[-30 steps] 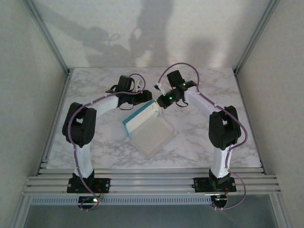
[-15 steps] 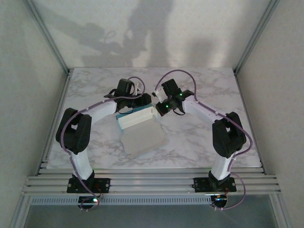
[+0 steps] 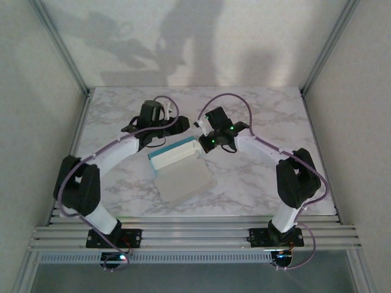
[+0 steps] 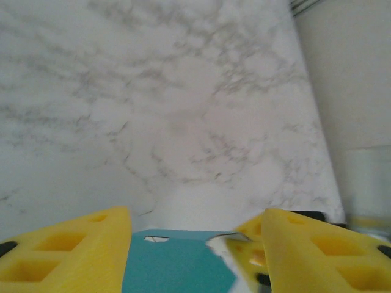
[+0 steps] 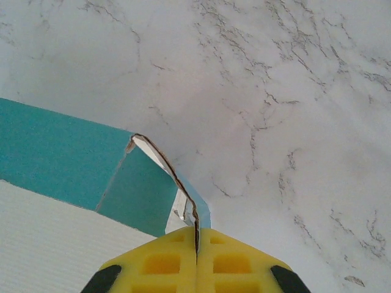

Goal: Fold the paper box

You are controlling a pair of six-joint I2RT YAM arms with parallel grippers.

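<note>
While pinched at one flap, paper box (image 3: 183, 174): mid-table between the two arms; off-white panel lying flat, turquoise wall raised along its far side
Right gripper (image 5: 197, 244): clenched on the thin flap edge at the wall's end
Left gripper (image 4: 195, 215): fingers apart; turquoise panel between them, nothing clamped
Risk: flap may tear or crease off-line if tugged sideways; wall may flop if freed unsupported
Room: table (image 3: 275, 122) offers open marble on every side; its front edge close to the box
</note>
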